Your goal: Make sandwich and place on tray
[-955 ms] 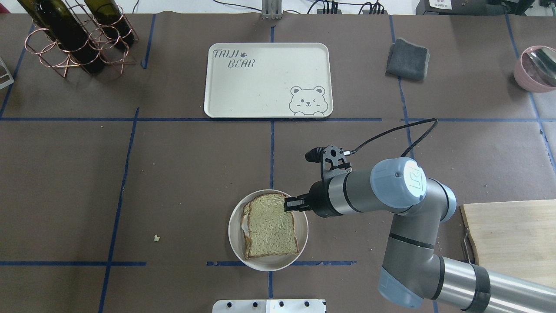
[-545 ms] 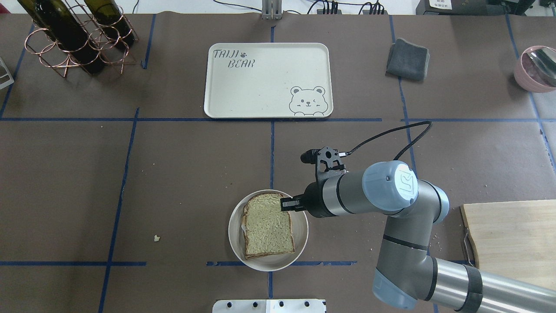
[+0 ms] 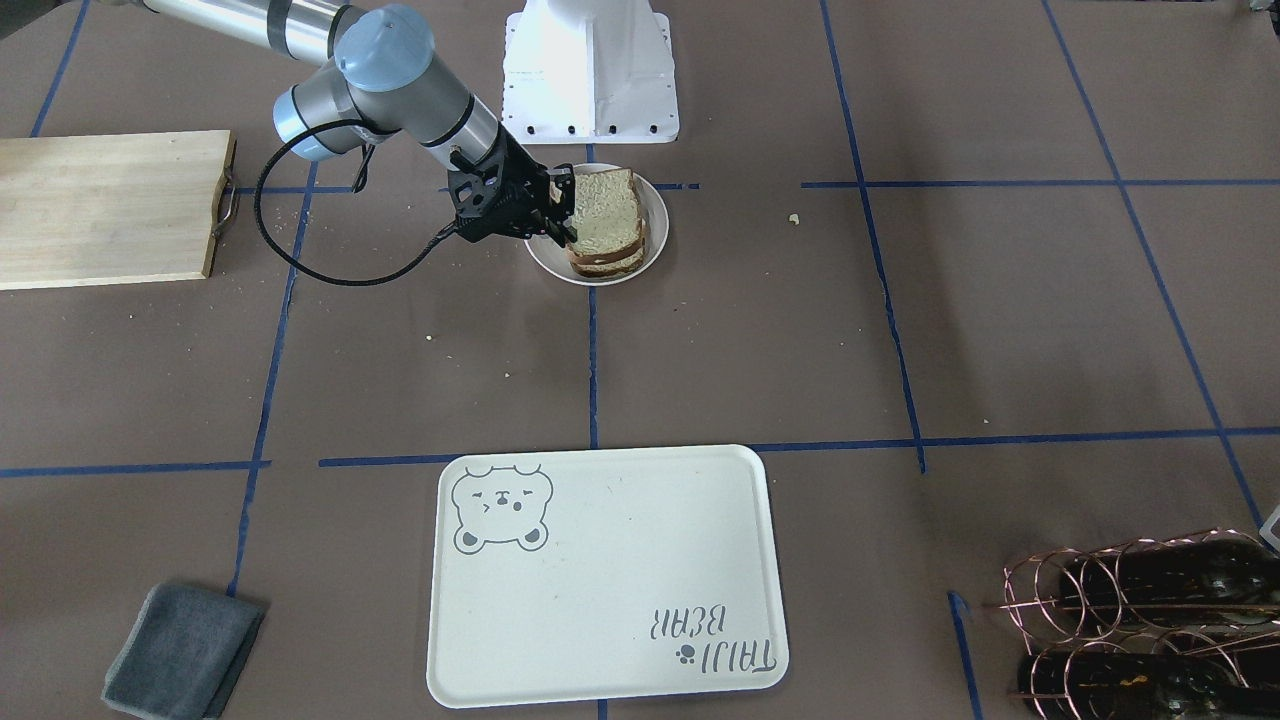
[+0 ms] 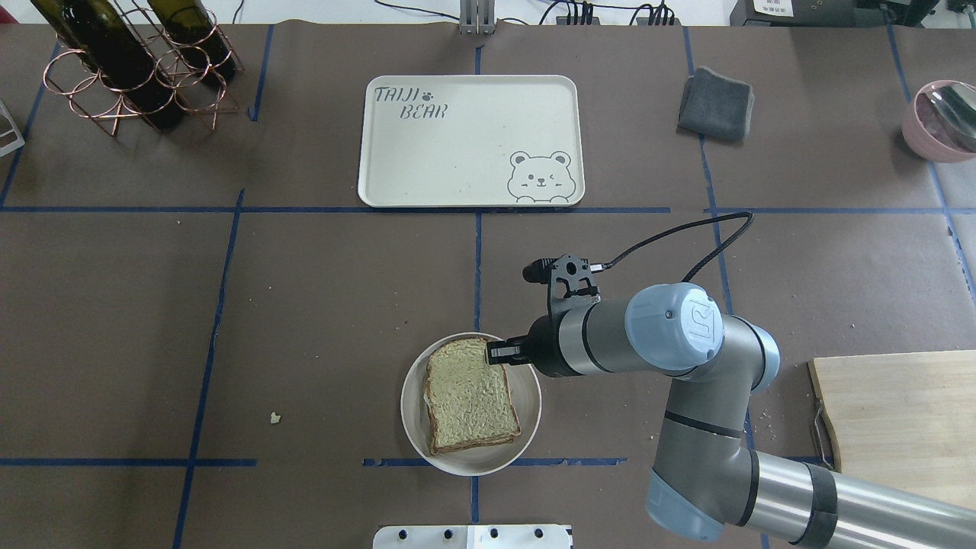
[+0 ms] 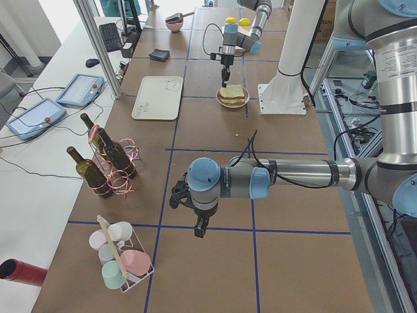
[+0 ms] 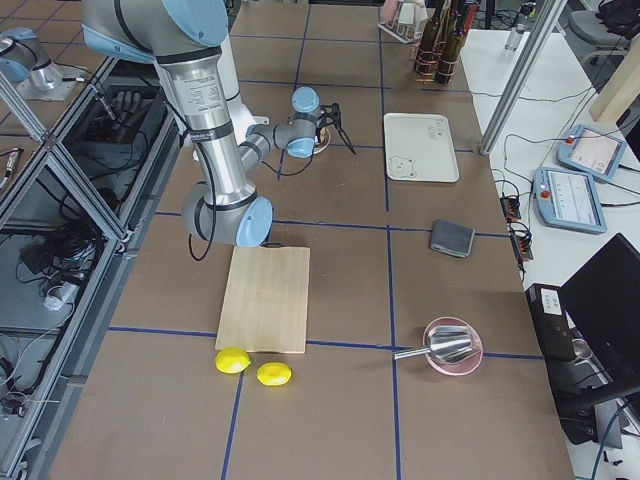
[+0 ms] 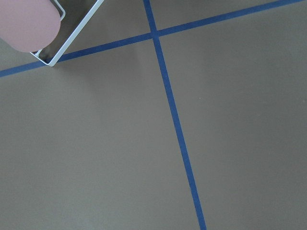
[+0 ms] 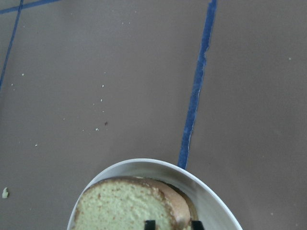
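The sandwich [image 4: 469, 396] lies on a small round white plate [image 4: 526, 431] near the table's front centre; the tan top slice covers the rest, and no egg shows. My right gripper [image 4: 492, 352] is at the sandwich's far right corner. In the right wrist view its two fingertips [image 8: 149, 224] straddle the crust of the top slice [image 8: 129, 206], nearly closed on it. The cream tray [image 4: 457, 145] with the bear drawing lies bare at the far centre. My left gripper [image 5: 201, 228] shows only in the exterior left view, well above the table; I cannot tell if it is open or shut.
A wooden board [image 4: 900, 419] lies at the right front. A grey cloth [image 4: 715, 103] and a pink bowl [image 4: 942, 118] are at the far right, and a wire rack with wine bottles [image 4: 130, 69] is at the far left. A crumb [image 4: 275, 417] lies left of the plate.
My right gripper has moved a little left and away from me, and the top slice has shifted left with it. It now covers the white edge that showed at the sandwich's left side.
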Robot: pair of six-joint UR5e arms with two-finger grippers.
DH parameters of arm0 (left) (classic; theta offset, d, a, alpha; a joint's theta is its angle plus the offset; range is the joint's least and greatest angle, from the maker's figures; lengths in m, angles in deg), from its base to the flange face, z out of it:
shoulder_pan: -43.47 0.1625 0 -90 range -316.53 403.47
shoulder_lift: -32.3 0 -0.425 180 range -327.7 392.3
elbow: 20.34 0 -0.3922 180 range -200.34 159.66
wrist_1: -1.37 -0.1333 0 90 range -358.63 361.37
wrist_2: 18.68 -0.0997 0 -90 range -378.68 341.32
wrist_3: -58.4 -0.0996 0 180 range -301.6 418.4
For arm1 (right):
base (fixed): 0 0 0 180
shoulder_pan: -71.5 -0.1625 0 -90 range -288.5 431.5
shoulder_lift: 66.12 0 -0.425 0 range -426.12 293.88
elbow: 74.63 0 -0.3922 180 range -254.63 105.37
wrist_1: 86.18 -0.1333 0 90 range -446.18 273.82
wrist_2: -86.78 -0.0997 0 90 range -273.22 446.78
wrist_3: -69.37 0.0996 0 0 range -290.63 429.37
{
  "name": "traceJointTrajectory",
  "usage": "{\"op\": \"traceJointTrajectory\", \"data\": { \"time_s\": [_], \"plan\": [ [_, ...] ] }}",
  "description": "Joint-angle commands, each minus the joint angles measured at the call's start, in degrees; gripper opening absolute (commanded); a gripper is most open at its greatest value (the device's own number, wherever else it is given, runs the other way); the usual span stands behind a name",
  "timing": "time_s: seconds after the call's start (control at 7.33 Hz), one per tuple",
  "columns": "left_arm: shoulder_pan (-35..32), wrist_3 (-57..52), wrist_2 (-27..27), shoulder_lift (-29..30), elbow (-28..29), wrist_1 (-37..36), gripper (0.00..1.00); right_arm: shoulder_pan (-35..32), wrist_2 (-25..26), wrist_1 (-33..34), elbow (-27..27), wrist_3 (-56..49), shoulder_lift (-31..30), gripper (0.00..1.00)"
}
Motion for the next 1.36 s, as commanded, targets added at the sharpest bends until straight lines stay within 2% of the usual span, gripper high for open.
{"op": "traceJointTrajectory", "data": {
  "time_s": [0.0,0.27,0.55,0.68,0.82,0.95,1.23],
  "plan": [
    [-0.1,0.0,0.1,-0.1,-0.2,0.0,1.00,-2.1,0.5,4.6,1.0,-1.0,0.0,1.00],
    [0.1,0.3,-0.6,0.7,-1.2,-0.2,1.00,-7.1,-3.3,17.4,4.7,-6.5,0.2,1.00],
    [0.4,0.2,-0.7,0.8,-3.4,-0.1,1.00,-16.2,-11.3,25.9,6.0,-14.2,-0.2,1.00],
    [0.5,0.2,-0.7,2.4,-3.8,0.0,1.00,-19.3,-12.6,26.8,6.3,-19.7,-1.3,1.00],
    [1.5,0.0,-0.9,5.8,-3.8,0.0,1.00,-24.2,-15.5,26.8,6.6,-25.2,-5.2,1.00],
    [3.0,0.0,-2.9,7.8,-3.8,0.1,1.00,-28.3,-18.5,26.7,6.6,-37.0,-10.3,1.00],
    [2.7,0.6,-2.6,12.8,-3.0,5.8,1.00,-38.1,-20.3,26.5,7.1,-47.8,-20.0,1.00]
  ]
}}
